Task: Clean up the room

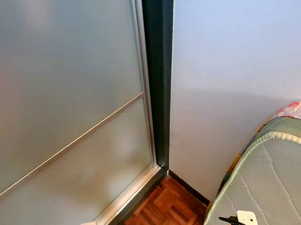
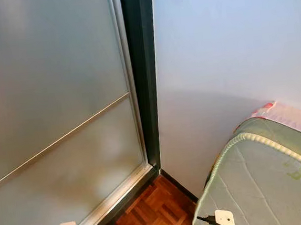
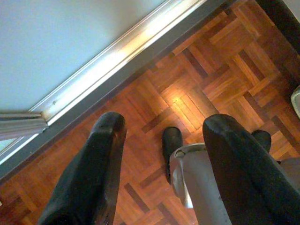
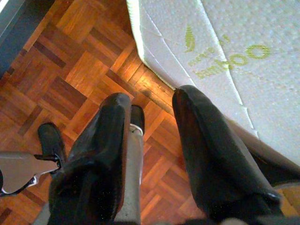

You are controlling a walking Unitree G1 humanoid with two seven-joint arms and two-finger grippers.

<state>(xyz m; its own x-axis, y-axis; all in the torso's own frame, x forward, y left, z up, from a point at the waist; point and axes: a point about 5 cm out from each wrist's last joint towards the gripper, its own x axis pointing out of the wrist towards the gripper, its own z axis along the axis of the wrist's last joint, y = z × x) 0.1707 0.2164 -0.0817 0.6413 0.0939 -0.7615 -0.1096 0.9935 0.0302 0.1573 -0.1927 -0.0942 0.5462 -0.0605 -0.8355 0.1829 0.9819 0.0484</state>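
Facing a room corner: frosted glass sliding door [image 1: 59,99] left of the dark door frame [image 1: 160,75], plain white wall [image 1: 234,47] right of it. Pale green quilted mattress [image 1: 272,181] low to the frame's right, on brown parquet floor [image 1: 164,214]. Left gripper [image 3: 161,154] hanging over the parquet near the door's metal track [image 3: 122,56], fingers spread wide and empty; right gripper [image 4: 152,140] beside the mattress edge, fingers apart, holding nothing.

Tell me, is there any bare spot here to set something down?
Yes: the wooden parquet floor, a narrow wedge bordered by the frosted sliding door's metal track, the white wall and the pale green quilted mattress.
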